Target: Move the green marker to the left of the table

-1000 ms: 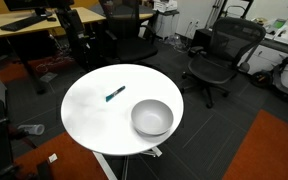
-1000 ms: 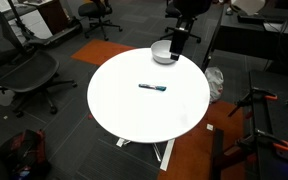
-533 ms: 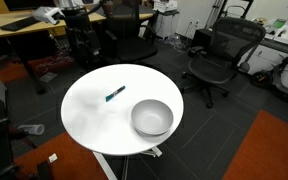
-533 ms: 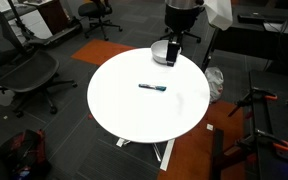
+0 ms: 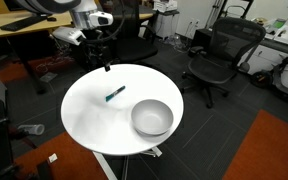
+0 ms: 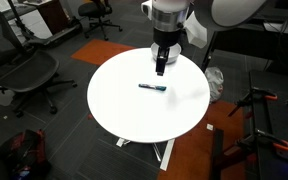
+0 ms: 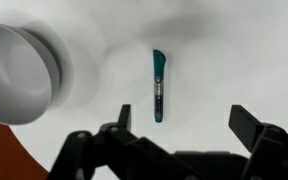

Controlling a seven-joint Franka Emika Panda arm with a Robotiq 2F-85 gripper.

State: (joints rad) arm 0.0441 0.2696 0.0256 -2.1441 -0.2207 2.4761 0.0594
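swinging in from past the table's far edge, the arm now carries the pincer (image 5: 106, 63) over the table (image 5: 84, 112), where a second ago it hung clear of the top. this reads as the approach to the grasp. in the wrist view the fingers (image 7: 246, 122) stand wide, holding nothing. the green marker (image 7: 159, 86) lies flat just ahead of the pincer, within the span of the fingers but nearer one. off to the pincer's side sits the grey bowl (image 7: 19, 70), empty, apart from the marker.
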